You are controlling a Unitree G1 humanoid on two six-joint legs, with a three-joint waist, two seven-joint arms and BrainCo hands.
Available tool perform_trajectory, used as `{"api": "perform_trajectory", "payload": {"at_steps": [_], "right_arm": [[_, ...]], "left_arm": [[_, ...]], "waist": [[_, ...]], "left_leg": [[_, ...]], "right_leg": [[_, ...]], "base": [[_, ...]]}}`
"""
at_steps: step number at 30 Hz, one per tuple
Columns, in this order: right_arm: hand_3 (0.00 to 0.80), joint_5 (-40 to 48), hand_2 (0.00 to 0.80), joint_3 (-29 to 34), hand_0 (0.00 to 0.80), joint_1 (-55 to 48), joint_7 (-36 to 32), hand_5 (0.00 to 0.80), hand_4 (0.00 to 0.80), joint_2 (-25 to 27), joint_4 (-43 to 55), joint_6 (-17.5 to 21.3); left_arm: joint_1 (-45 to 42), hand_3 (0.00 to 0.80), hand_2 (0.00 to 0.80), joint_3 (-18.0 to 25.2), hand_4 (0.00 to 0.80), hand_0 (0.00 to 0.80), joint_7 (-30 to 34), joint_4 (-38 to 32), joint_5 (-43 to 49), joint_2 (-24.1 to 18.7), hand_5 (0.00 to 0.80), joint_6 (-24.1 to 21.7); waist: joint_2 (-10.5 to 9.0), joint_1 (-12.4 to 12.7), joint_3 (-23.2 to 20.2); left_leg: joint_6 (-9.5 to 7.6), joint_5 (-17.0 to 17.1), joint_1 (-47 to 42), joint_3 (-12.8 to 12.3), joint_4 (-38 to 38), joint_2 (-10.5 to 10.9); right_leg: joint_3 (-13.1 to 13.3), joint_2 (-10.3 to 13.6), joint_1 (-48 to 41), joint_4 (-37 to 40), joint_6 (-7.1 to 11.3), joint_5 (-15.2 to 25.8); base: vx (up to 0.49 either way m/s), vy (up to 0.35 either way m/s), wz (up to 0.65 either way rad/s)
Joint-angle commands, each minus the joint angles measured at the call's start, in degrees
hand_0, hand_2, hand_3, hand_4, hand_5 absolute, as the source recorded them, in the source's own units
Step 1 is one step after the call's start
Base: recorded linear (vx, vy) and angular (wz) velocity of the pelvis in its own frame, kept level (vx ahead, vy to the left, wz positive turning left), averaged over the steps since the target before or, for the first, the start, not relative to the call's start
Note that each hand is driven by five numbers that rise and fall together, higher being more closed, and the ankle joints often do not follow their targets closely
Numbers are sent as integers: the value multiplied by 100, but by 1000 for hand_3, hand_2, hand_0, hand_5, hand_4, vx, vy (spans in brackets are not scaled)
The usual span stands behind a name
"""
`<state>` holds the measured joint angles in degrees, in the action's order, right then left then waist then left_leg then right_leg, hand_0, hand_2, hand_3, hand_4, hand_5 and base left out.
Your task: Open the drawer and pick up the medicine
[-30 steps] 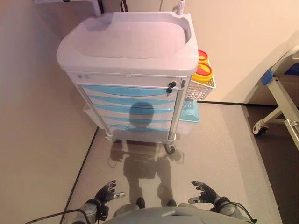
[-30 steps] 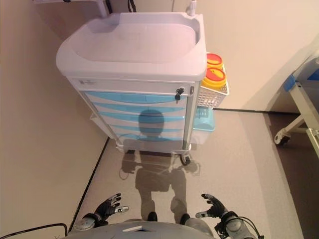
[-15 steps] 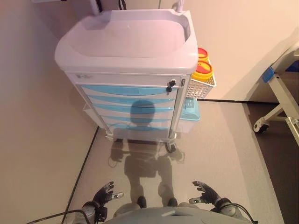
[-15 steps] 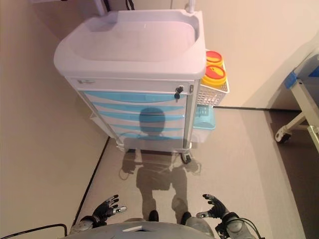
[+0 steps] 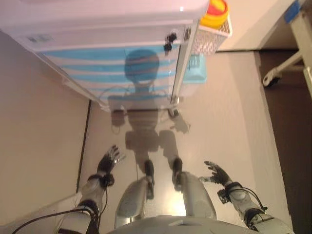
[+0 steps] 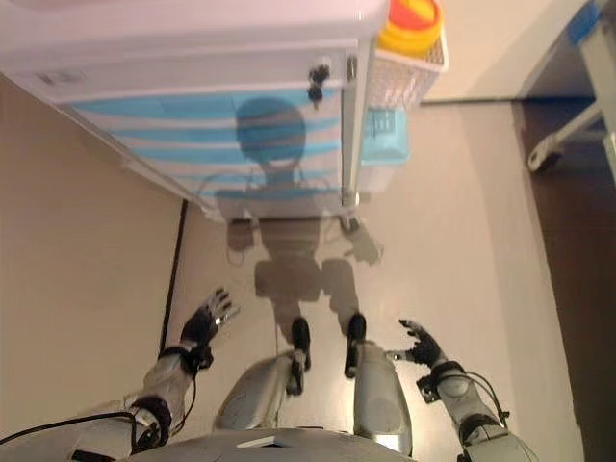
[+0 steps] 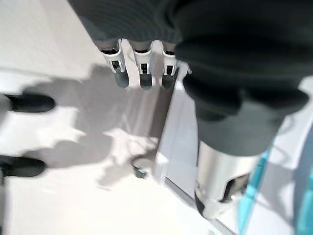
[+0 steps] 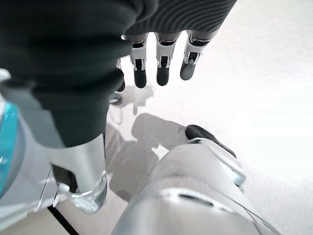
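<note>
- The camera view has tilted down since half a second ago; the white medical cart with blue drawers (image 5: 117,68) now fills much of the upper half, left and centre.
- Drawers closed; medicine not visible.
- Left hand (image 5: 109,158) and right hand (image 5: 215,171) hang low, fingers spread, empty, well short of the cart.

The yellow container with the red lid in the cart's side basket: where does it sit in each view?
Left eye view: yellow container, top edge, right of centre.
Right eye view: top edge, right of centre.
Left wrist view: not in it.
Right wrist view: not in it.
Shared landmark: white side basket.
</note>
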<state>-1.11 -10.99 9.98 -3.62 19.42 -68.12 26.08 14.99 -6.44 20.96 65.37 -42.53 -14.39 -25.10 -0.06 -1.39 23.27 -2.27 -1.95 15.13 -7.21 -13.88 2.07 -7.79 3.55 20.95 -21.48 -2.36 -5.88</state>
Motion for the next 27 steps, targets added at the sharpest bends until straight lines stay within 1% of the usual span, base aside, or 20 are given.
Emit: {"api": "perform_trajectory", "payload": {"at_steps": [1, 3, 4, 7, 11, 14, 19, 23, 25, 27], "right_arm": [[0, 409, 0, -163, 0, -84, 212, 0, 0, 93, 537, 139], [0, 505, 0, -195, 0, -25, 299, 0, 0, 118, 713, 55], [0, 541, 0, -204, 0, -13, 315, 0, 0, 134, 797, 15], [0, 583, 0, -250, 0, -22, 317, 0, 0, 179, 1131, -125], [0, 669, 0, -341, 0, -116, 364, 0, 0, 254, 1561, -306], [0, 710, 0, -398, 0, -219, 385, 0, 0, 290, 1795, -405], [0, 820, 0, -540, 0, -347, 419, 0, 0, 344, 2081, -508], [0, 923, 0, -663, 0, -461, 465, 0, 0, 369, 2181, -465], [0, 971, 0, -737, 0, -505, 479, 0, 0, 381, 2176, -408], [0, 1023, 0, -783, 0, -524, 490, 0, 0, 395, 2146, -359]], "left_arm": [[-9, 0, 0, 194, 0, 0, 216, -645, -913, 11, 0, -181], [122, 0, 0, 189, 0, 0, 246, -965, -1270, 17, 0, -153], [185, 0, 0, 192, 0, 0, 316, -1137, -1548, 15, 0, -116], [317, 0, 0, 207, 0, 0, 470, -1662, -2246, -22, 0, -151], [551, 0, 0, 419, 0, 0, 876, -2120, -3206, -196, 0, -48], [779, 0, 0, 578, 0, 0, 1101, -2371, -3751, -363, 0, -13], [1457, 0, 0, 906, 0, 0, 1175, -2514, -4615, -865, 0, 218], [2179, 0, 0, 1041, 0, 0, 855, -2443, -4994, -1344, 0, 293], [2652, 0, 0, 1023, 0, 0, 575, -2298, -5057, -1635, 0, 245], [3018, 0, 0, 969, 0, 0, 408, -2173, -5128, -1839, 0, 192]], "waist": [[-8, -65, -40], [-32, -85, 36], [-44, -100, 77], [-144, -163, 193], [-299, -245, 322], [-415, -319, 382], [-589, -453, 403], [-689, -577, 387], [-737, -653, 374], [-759, -703, 372]], "left_leg": [[-350, -616, 499, -176, -584, 101], [-363, -628, 753, -243, -702, 60], [-341, -782, 805, -221, -789, 49], [-344, -806, 1074, -256, -918, 12], [-329, -858, 1392, -284, -1135, -15], [-314, -921, 1552, -280, -1304, -28], [-288, -1070, 1789, -293, -1654, -73], [-293, -1198, 1973, -282, -1961, -145], [-293, -1282, 2072, -288, -2150, -180], [-281, -1339, 2177, -297, -2305, -205]], "right_leg": [[121, 100, 413, -311, 380, -110], [169, 54, 697, -419, 390, -81], [215, 16, 766, -522, 440, -207], [287, -108, 1027, -524, 451, -106], [368, -243, 1252, -434, 446, 44], [445, -325, 1347, -359, 438, 141], [574, -406, 1429, -250, 397, 254], [667, -437, 1528, -261, 375, 298], [715, -439, 1565, -248, 365, 333], [749, -440, 1614, -244, 358, 356]], "base": [[-90, 83, -21], [-42, 82, -18], [30, 68, -14], [-4, 48, -20], [-9, 9, -22], [21, -5, -26], [33, -14, -14], [47, -8, -15], [50, -5, -22], [49, 3, -12]]}}
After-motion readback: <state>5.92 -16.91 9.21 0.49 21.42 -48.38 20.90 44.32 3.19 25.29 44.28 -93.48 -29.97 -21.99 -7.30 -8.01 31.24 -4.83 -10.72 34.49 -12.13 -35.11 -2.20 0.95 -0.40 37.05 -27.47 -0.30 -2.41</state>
